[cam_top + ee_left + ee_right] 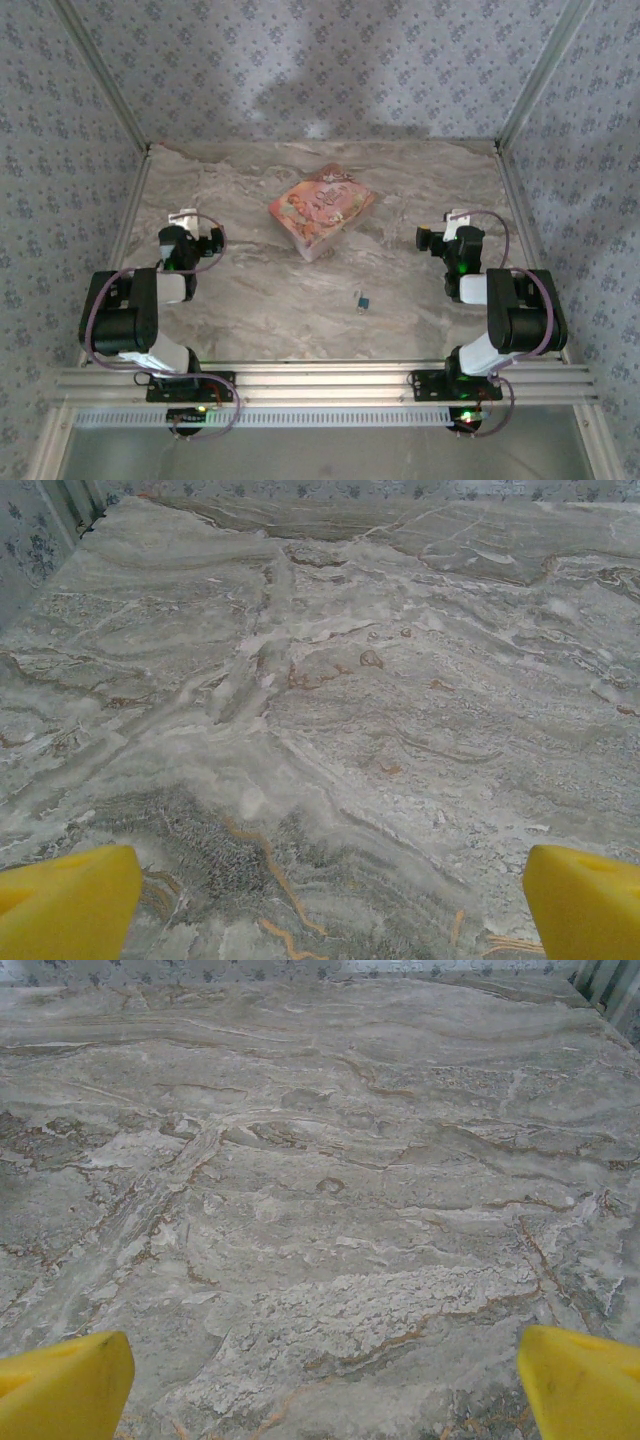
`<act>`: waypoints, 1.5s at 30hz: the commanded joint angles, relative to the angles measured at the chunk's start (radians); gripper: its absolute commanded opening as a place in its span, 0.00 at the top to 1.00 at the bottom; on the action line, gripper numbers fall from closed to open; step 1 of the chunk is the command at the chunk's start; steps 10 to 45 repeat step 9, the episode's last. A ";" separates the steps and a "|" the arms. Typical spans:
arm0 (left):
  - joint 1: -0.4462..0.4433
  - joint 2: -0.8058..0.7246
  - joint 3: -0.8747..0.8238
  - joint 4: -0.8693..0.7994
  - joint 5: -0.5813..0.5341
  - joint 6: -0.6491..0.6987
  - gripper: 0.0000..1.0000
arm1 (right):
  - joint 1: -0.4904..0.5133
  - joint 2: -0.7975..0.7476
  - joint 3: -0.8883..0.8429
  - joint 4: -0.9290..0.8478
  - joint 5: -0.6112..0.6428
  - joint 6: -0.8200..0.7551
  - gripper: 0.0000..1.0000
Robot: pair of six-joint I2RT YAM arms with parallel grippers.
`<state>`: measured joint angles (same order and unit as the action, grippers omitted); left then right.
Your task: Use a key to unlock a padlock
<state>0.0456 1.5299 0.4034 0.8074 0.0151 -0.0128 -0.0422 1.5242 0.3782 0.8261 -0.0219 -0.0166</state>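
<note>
The key (361, 300) lies low and right of centre in the top view, below the pink box (320, 210) and well apart from it. The left gripper (320, 910) and right gripper (320, 1385) both have jaws spread wide, holding nothing. The right one sits nearer, so it should probably descend squarely and pinch the blue head. The marbled table (250, 290) looks flat and smooth, between patterned walls (60, 120).

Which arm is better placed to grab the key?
Right, probably. In the top view the key lies nearer the right gripper than the left gripper; both are open and empty.
</note>
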 commanded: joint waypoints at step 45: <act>-0.003 0.003 0.013 -0.002 0.011 -0.012 0.02 | 0.002 0.001 0.011 -0.012 0.006 -0.012 0.00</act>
